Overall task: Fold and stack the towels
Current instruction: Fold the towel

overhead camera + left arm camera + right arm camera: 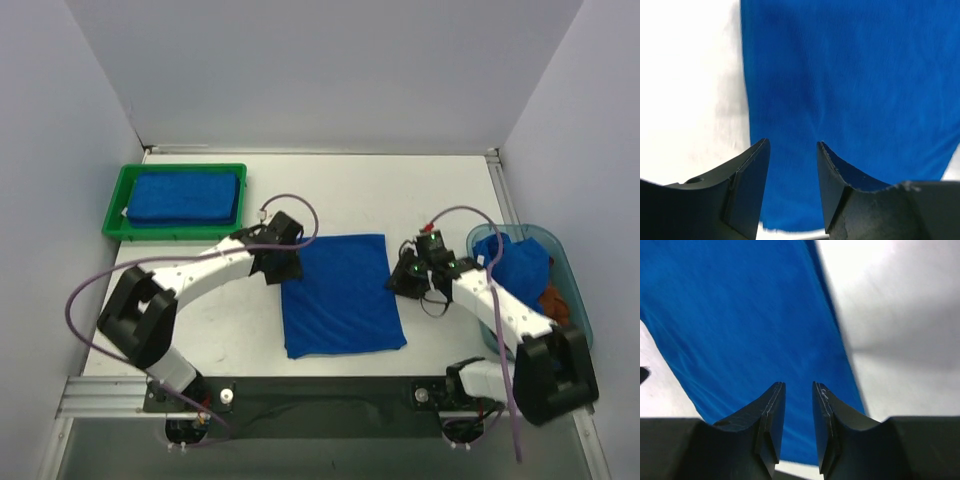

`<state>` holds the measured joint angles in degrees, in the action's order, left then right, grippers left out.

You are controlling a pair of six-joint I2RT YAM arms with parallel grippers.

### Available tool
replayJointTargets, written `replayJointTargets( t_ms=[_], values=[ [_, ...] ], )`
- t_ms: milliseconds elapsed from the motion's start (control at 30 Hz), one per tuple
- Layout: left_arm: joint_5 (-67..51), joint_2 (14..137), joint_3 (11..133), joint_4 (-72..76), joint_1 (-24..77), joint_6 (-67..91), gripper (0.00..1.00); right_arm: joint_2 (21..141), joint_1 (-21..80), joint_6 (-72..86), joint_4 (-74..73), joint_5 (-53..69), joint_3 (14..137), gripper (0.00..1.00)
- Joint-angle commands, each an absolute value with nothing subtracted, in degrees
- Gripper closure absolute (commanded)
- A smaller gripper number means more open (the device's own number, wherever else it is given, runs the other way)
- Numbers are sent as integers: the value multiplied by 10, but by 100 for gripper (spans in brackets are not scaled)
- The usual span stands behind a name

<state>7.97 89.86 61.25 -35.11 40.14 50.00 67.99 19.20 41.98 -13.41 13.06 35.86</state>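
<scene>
A royal blue towel (340,295) lies flat in the middle of the table. My left gripper (285,265) hovers at its left edge. In the left wrist view the left gripper (792,144) is open, with only the flat towel (850,90) showing through the gap. My right gripper (405,280) sits at the towel's right edge. In the right wrist view the right gripper (798,385) stands narrowly open above the towel (740,315), pinching nothing. A folded blue towel (185,195) rests in the green tray (112,215). A crumpled blue towel (515,262) and a rust-brown towel (557,300) lie in the teal bin (580,310).
The green tray stands at the back left and the teal bin at the right edge of the white table (420,190). Grey walls close in the back and both sides. A metal rail (100,395) runs along the near edge by the arm bases.
</scene>
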Motion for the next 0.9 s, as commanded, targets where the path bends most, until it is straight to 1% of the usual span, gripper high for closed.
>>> replayJointTargets(
  t_ms=[0,133,167,400,500,567,667,700,733,800,867],
  values=[
    [96,973,671,-320,383,432,48,758,201,419,-48,149,404,71],
    [87,1046,717,-310,358,411,48,848,199,410,-19,148,456,72],
    [82,1061,727,-311,352,409,48,886,198,409,-18,149,478,72],
    [69,1181,823,-309,306,371,48,1020,165,404,-4,153,557,72],
    [62,1226,878,-310,288,354,46,1070,147,401,-4,154,592,71],
    [52,1239,902,-310,279,347,43,1091,140,394,-4,156,628,71],
    [47,1234,924,-310,274,341,38,1088,132,391,-8,159,664,71],
    [49,1213,919,-310,274,341,34,1082,132,391,-9,162,668,71],
    [51,1199,913,-310,274,344,33,1073,132,390,-11,164,671,70],
    [58,1142,891,-307,278,358,29,1034,137,390,-14,163,663,69],
    [61,1095,840,-305,286,374,28,984,142,392,-18,156,630,67]
  ],
)
